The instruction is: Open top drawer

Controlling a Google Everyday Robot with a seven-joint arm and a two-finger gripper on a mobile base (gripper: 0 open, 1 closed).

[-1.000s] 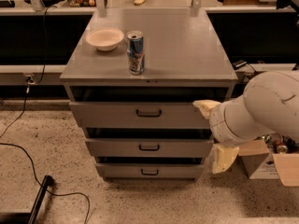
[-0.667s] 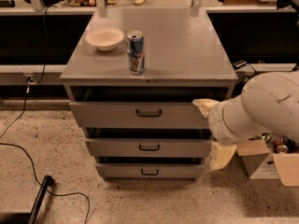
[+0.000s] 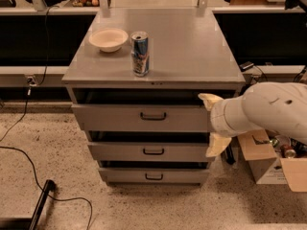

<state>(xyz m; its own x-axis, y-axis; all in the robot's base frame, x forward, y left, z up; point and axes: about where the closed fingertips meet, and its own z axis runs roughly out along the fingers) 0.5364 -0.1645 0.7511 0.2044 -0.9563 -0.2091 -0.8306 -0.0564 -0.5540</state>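
Note:
The top drawer [image 3: 110, 118] is the widest of three grey drawers, with a small black bar handle [image 3: 153, 116]. A dark gap shows above its front, under the cabinet top. My gripper [image 3: 213, 122] is at the right end of this drawer's front. It is open, with one cream finger [image 3: 210, 100] at the front's upper right corner and the other [image 3: 217, 145] below its lower right corner. My white arm [image 3: 268, 110] comes in from the right.
A cream bowl [image 3: 108, 39] and a blue can [image 3: 140, 53] stand on the cabinet top [image 3: 192, 47]. Two narrower drawers [image 3: 153, 152] sit below. A cardboard box [image 3: 273, 164] with cans stands at the right. A black cable [image 3: 29, 152] lies on the floor at the left.
My gripper has moved a little down and to the left, closer to the right end of the top drawer's front. The drawers, bowl and can have not moved.

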